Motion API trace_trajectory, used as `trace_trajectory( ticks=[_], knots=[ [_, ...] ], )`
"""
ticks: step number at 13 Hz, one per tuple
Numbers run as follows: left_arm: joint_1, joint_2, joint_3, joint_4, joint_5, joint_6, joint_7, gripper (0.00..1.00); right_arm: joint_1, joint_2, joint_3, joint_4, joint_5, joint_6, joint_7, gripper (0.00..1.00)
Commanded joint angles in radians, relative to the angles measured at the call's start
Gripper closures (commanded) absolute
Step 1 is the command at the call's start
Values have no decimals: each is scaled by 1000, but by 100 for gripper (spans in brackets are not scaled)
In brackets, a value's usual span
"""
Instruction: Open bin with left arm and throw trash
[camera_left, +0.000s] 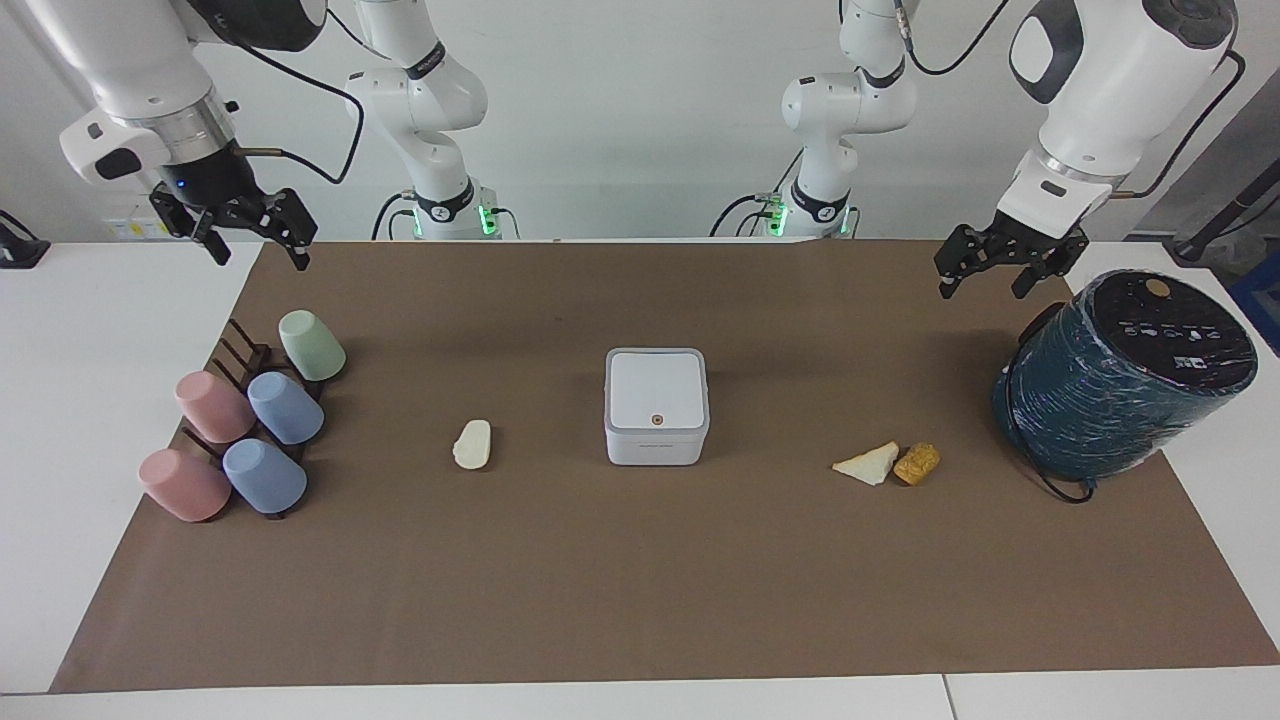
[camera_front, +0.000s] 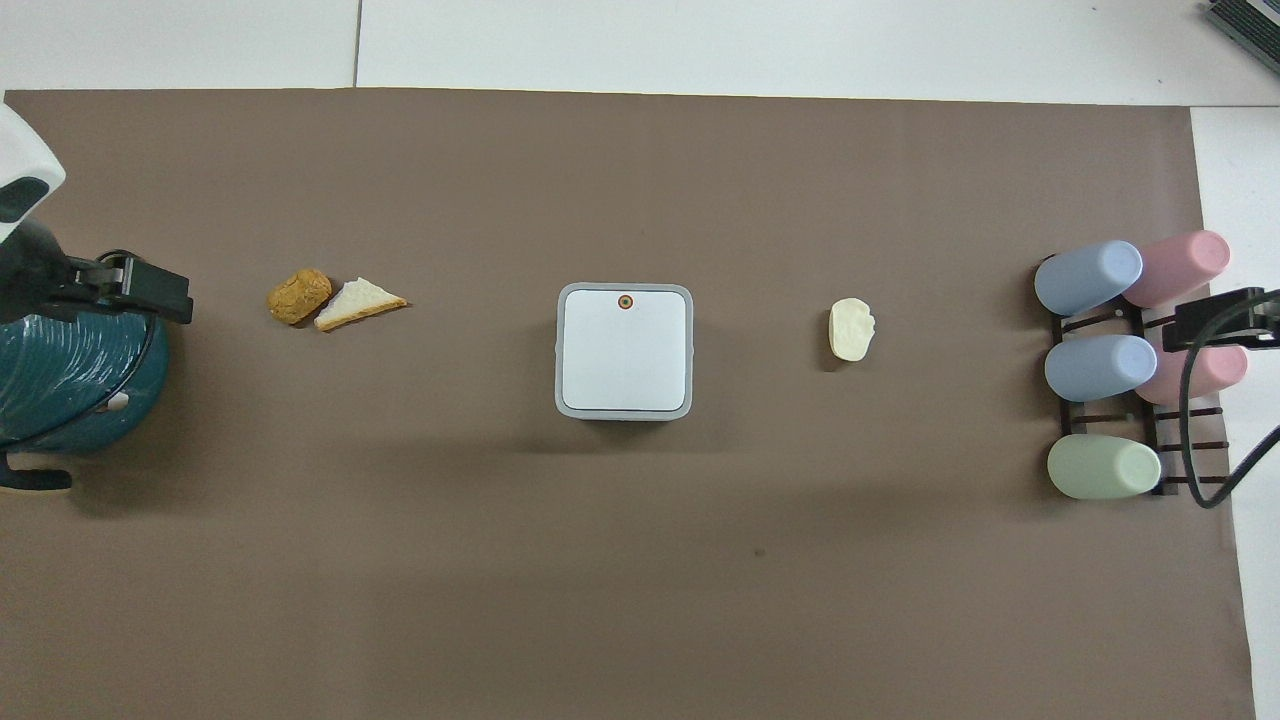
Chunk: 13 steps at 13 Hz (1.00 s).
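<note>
The white square bin (camera_left: 656, 405) stands mid-mat with its lid shut, and its orange-brown button (camera_left: 657, 419) is on the lid's edge farthest from the robots; the bin also shows in the overhead view (camera_front: 625, 350). A cream oval lump (camera_left: 473, 444) lies beside the bin toward the right arm's end. A pale wedge (camera_left: 868, 464) and a golden-brown chunk (camera_left: 917, 463) lie together toward the left arm's end. My left gripper (camera_left: 985, 285) hangs open and empty in the air beside the teal cylinder. My right gripper (camera_left: 258, 255) hangs open and empty over the mat's corner by the cups.
A big dark teal plastic-wrapped cylinder (camera_left: 1120, 375) with a black cable stands at the left arm's end. A dark rack with several pastel cups (camera_left: 250, 420) stands at the right arm's end. A brown mat (camera_left: 640, 580) covers the white table.
</note>
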Motion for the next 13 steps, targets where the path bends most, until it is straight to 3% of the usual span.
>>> trace_trajectory(
  ticks=[1, 13],
  knots=[
    [-2, -9, 4, -9, 9, 19, 25, 0, 12, -2, 16, 6, -7, -16, 15, 0],
    [-13, -5, 2, -11, 11, 36, 32, 0, 13, -7, 19, 5, -7, -42, 15, 0]
  ],
)
